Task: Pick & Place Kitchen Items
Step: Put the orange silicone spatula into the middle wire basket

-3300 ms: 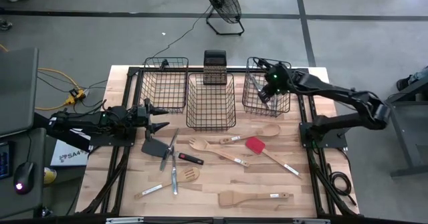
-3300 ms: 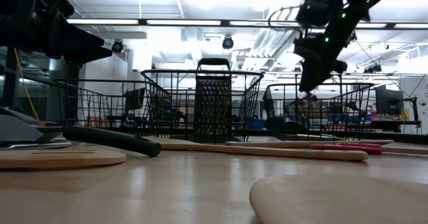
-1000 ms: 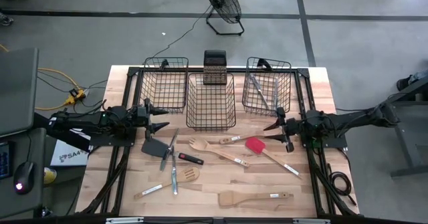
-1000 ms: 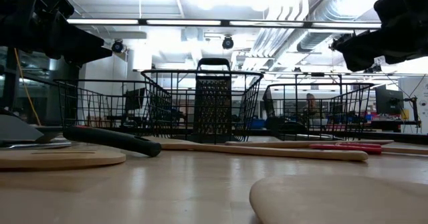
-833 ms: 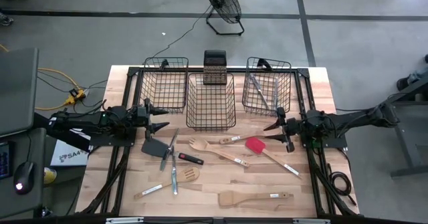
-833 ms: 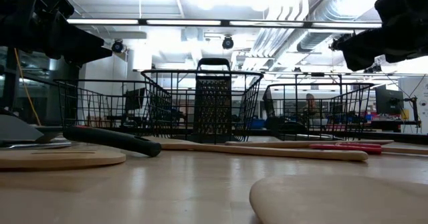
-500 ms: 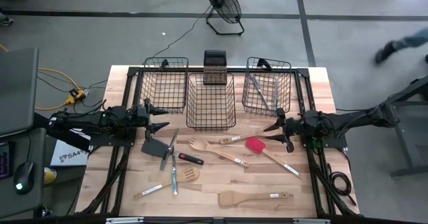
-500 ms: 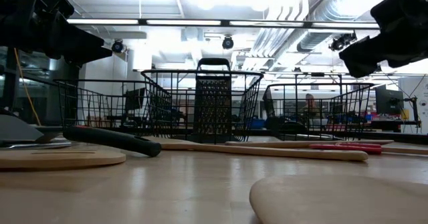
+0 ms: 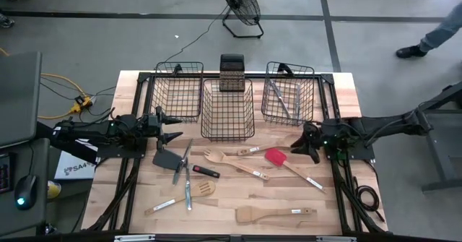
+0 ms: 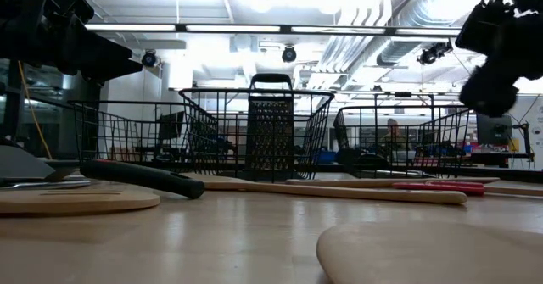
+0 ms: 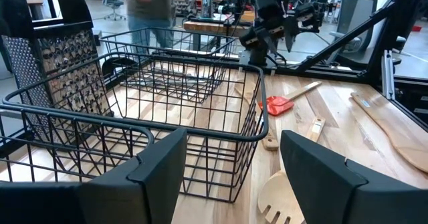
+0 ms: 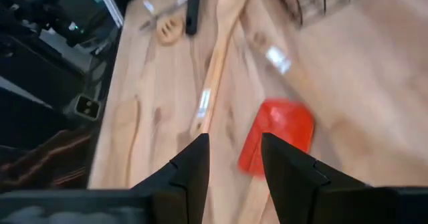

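Slim utensils lie flat on the wooden table. The red spatula lies right of centre, near a wooden spoon and a wooden fork. Further left lie a black spatula and silver cutlery, and a wooden spatula lies near the front edge. My right gripper is open, tipped downward above the table just right of the red spatula's head. My left gripper is open and hovers at the left, beside the middle basket.
Three black wire baskets stand along the far side: left, middle and right, the right one holding metal tongs. A box grater stands behind the middle basket. A person's legs show beyond the table's far right.
My right gripper has tipped from pointing level toward the table's left to pointing down at the table by the red spatula, shifting toward the front edge. Its fingers stay open. A person beyond the far right corner has moved.
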`<state>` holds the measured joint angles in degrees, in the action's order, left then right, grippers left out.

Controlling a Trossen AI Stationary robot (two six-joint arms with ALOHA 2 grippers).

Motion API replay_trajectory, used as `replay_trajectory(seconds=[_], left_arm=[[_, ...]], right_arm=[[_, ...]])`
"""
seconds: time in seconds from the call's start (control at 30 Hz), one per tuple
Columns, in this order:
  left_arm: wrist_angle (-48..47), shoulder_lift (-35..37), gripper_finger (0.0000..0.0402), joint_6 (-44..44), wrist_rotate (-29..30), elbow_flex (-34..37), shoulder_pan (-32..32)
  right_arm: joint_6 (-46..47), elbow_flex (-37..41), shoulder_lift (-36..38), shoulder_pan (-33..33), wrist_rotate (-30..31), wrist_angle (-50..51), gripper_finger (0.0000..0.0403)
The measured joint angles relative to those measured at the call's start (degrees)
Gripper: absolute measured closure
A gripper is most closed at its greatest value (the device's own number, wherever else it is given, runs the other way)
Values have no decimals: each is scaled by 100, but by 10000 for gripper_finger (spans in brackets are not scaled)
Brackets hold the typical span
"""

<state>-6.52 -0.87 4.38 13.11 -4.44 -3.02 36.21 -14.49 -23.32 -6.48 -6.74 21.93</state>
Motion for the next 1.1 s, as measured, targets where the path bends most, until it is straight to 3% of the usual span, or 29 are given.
replay_trajectory(seconds=[0.37,0.73,0.9,1.1], left_arm=[[0,-1,165,2,1,1,1],[0,-1,165,2,1,1,-1],[1,-1,165,1,0,0,0],[0,1,165,2,-1,1,1]], right_arm=[[1667,-661,-894,-658,-269,1073,277],[1822,-1318,-2069,-1194,114,1857,304],[1761,-1456,-2737,-1270,337,1982,285],[1397,-1645,-3701,-1266,475,1983,234]])
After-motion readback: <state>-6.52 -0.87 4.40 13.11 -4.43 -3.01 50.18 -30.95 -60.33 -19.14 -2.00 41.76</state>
